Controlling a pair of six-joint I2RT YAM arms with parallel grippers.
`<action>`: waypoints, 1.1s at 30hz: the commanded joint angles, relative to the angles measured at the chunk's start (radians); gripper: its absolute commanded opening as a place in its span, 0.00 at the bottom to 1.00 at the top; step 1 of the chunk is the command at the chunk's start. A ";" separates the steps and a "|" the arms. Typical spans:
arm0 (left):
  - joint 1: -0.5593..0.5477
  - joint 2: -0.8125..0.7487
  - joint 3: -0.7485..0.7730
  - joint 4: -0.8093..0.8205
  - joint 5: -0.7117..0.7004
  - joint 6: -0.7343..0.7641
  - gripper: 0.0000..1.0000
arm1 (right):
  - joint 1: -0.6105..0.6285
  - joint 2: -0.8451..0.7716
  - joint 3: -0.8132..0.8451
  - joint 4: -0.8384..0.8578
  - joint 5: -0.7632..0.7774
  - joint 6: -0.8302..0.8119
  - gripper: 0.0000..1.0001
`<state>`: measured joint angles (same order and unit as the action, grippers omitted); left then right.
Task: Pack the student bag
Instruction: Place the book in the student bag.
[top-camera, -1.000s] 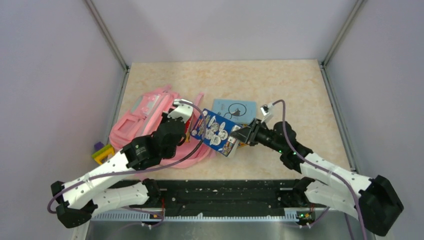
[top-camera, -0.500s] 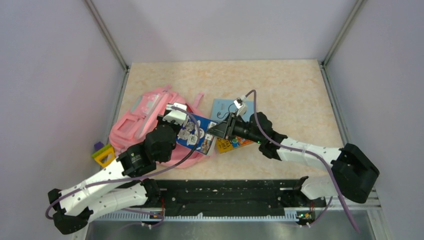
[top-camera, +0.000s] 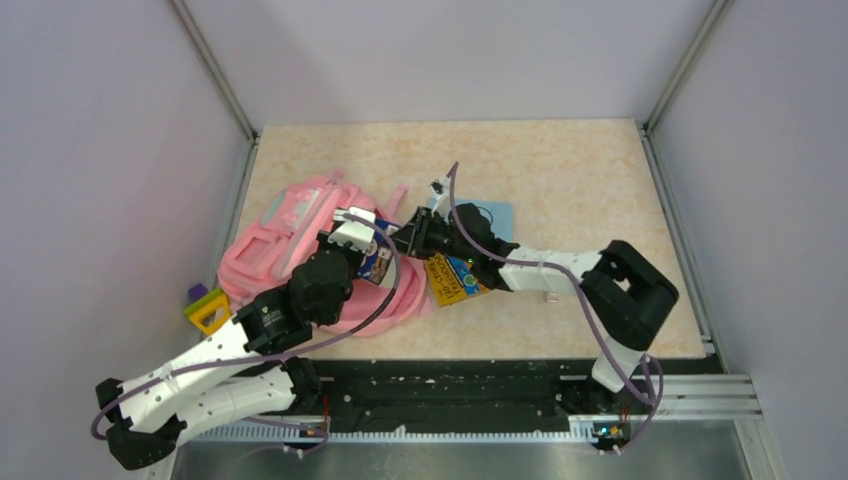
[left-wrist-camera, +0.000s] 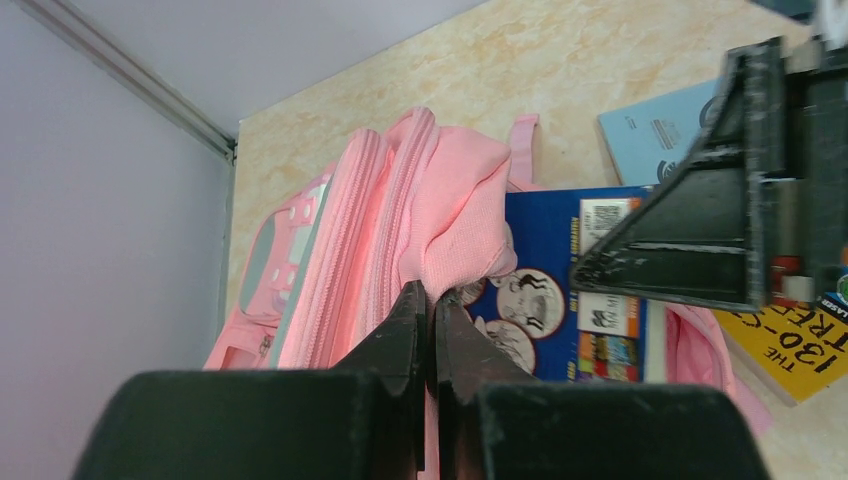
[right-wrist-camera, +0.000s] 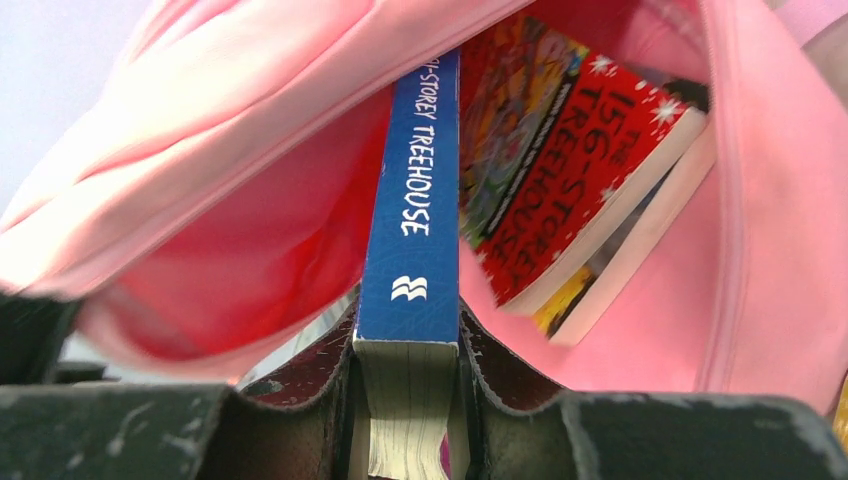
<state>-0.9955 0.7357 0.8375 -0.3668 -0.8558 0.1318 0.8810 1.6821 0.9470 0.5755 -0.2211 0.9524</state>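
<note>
Student bag (left-wrist-camera: 350, 230) rim is clamped in left pincer (left-wrist-camera: 428, 300); blue book (right-wrist-camera: 412, 230), gripped by right pincer (right-wrist-camera: 408, 345), is partly inside.

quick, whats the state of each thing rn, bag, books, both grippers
student bag: open, edge pinched up
left gripper: shut on student bag
right gripper: shut on blue book
blue book: partly inside bag
red book: inside bag
yellow book: lying outside bag
</note>
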 joint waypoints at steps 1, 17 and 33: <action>-0.007 -0.021 0.010 0.139 0.044 -0.024 0.00 | 0.007 0.107 0.134 0.063 0.107 -0.046 0.00; -0.007 -0.022 0.000 0.129 0.052 -0.028 0.00 | 0.077 0.433 0.414 -0.124 0.260 -0.171 0.06; -0.008 0.003 -0.006 0.126 0.082 -0.034 0.00 | 0.079 0.102 0.125 -0.077 0.240 -0.360 0.95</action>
<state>-0.9958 0.7383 0.8169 -0.3664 -0.8108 0.1135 0.9531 1.9224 1.1236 0.5011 0.0250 0.6903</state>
